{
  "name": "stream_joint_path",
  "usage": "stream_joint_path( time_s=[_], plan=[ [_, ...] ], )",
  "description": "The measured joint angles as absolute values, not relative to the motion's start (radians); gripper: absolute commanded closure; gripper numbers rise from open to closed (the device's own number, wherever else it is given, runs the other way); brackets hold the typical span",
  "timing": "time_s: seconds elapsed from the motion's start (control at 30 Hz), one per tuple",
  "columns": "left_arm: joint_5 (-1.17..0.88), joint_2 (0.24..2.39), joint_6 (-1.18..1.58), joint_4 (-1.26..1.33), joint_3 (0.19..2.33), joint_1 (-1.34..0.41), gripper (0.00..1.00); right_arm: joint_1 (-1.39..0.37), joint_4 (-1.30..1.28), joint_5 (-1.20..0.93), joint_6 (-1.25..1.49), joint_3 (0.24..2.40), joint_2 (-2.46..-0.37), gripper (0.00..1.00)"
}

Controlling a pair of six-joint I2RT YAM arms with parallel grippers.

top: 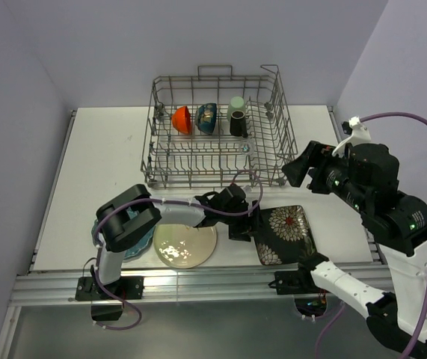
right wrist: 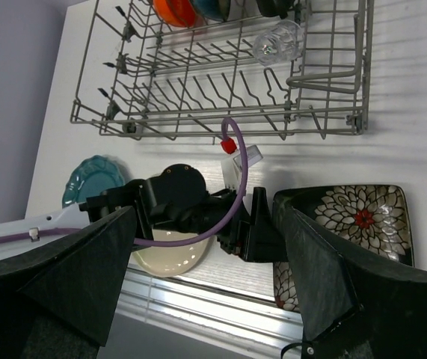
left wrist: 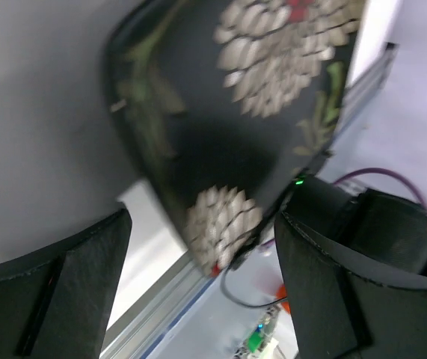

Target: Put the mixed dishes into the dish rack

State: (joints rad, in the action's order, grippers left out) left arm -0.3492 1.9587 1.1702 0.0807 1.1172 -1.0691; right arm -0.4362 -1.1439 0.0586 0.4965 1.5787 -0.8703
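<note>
The left gripper (left wrist: 202, 224), jaws wide, at the edge of the black square plate (top: 288, 232); the right gripper (right wrist: 206, 224), likewise wide, aloft.

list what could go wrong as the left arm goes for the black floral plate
The open left end effector sits at the rim of the black square floral plate; a thin bite there could slip. That plate lies close to the near edge of the table, so a nudge might push it off. The cream round plate is right beside the left arm and may get bumped.
</note>
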Motion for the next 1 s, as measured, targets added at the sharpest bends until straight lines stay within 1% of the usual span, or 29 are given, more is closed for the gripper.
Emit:
stream_joint_path(
  time_s=[0.2, 0.43, 0.73, 0.83, 0.93, 1.0],
  plan=[
    [-0.393, 2.004, 1.23, 0.199, 1.118, -1.073, 0.16, -0.436, -1.164, 0.064, 0.496, 1.578, -0.863, 0.13],
    [-0.423, 2.03, 1.261, 0.25, 1.117, -1.074, 0.2, -0.436, -1.168, 0.064, 0.496, 1.577, -0.843, 0.13],
    [-0.447, 2.046, 1.275, 0.278, 1.116, -1.074, 0.23, -0.436, -1.166, 0.067, 0.497, 1.563, -0.836, 0.13],
    [-0.447, 2.048, 1.272, 0.276, 1.116, -1.074, 0.26, -0.436, -1.167, 0.067, 0.498, 1.546, -0.832, 0.13],
    [-0.448, 2.051, 1.272, 0.282, 1.112, -1.074, 0.3, -0.436, -1.166, 0.067, 0.498, 1.53, -0.832, 0.13],
    [-0.448, 2.052, 1.269, 0.286, 1.107, -1.074, 0.35, -0.436, -1.166, 0.067, 0.498, 1.525, -0.832, 0.13]
  ],
)
